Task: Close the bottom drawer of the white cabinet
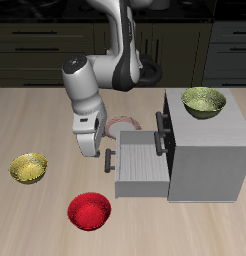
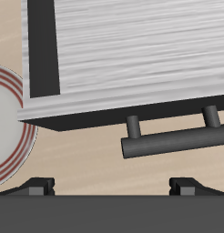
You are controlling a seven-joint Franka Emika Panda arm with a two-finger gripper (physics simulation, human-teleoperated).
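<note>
Exterior view: the white cabinet (image 1: 203, 150) stands on the table (image 1: 35, 120), with a yellow-green bowl (image 1: 203, 100) resting on its top. The bottom drawer (image 1: 142, 168) is pulled well out of the cabinet's front face, its tray open to view from above and its dark bar handle (image 1: 112, 160) at the outer end. Two upper drawer fronts sit flush, their handles (image 1: 162, 132) dark against the face. The arm reaches down so that the gripper (image 1: 91, 150) hangs just beside the drawer's handle, on the side away from the cabinet; whether it touches the handle cannot be told here. A second yellow bowl (image 1: 28, 168) and a red bowl (image 1: 90, 211) lie on the table, well apart from the cabinet, the red one nearer the front edge. Part of a plate with a red rim (image 1: 123, 123) shows behind the gripper.

Wrist view: this view alone shows the jaws spread wide, the two fingertips (image 2: 39, 187) far apart with nothing between them. The drawer handle (image 2: 173, 141) lies just beyond the fingertips, carried on two short posts from the drawer's front panel (image 2: 114, 107). The drawer's grey floor (image 2: 132, 45) fills the space past the panel. The plate (image 2: 9, 123) appears beside the drawer's corner, white with red rings. The bowls and cabinet body are outside this view.
</note>
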